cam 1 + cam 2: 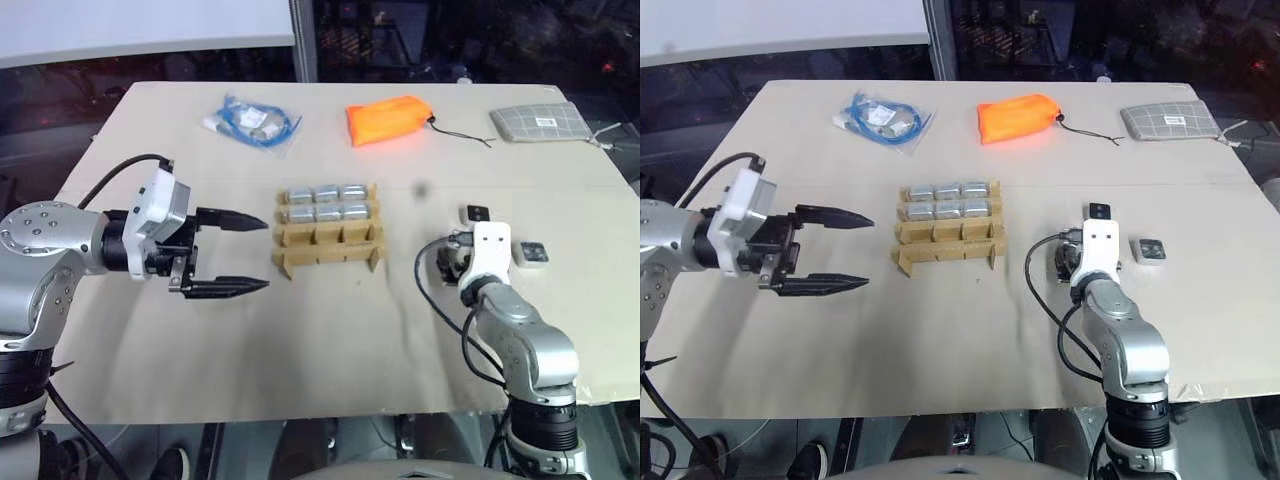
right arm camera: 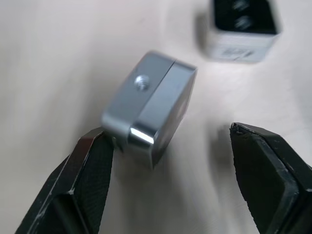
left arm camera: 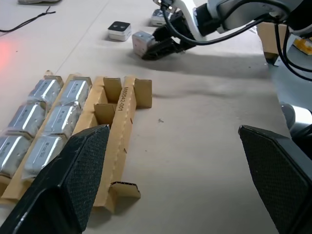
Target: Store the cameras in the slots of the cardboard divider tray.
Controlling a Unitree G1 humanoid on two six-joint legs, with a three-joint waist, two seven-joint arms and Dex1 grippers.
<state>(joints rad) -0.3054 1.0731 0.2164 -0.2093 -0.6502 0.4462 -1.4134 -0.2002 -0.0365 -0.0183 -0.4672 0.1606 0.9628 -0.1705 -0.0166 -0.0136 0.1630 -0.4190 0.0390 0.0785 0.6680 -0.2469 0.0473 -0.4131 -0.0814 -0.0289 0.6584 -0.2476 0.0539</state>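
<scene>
The cardboard divider tray (image 1: 328, 242) stands mid-table, with silver-grey cameras (image 1: 326, 203) filling its two far rows; the near row holds nothing. To the left of the tray my left gripper (image 1: 238, 252) hovers open, pointing at it. My right gripper (image 2: 168, 136) is open on the table to the tray's right, its fingers either side of a tilted silver camera (image 2: 148, 105); one finger (image 2: 92, 165) touches it. Two more cameras lie loose nearby, one beyond the wrist (image 1: 478, 213) and one to its right (image 1: 532, 254).
Along the far side of the table lie a clear bag with blue cable (image 1: 252, 122), an orange fabric bag (image 1: 390, 118) with a cord, and a grey checked pouch (image 1: 537, 122). The table's near edge (image 1: 300, 412) runs close to my arms.
</scene>
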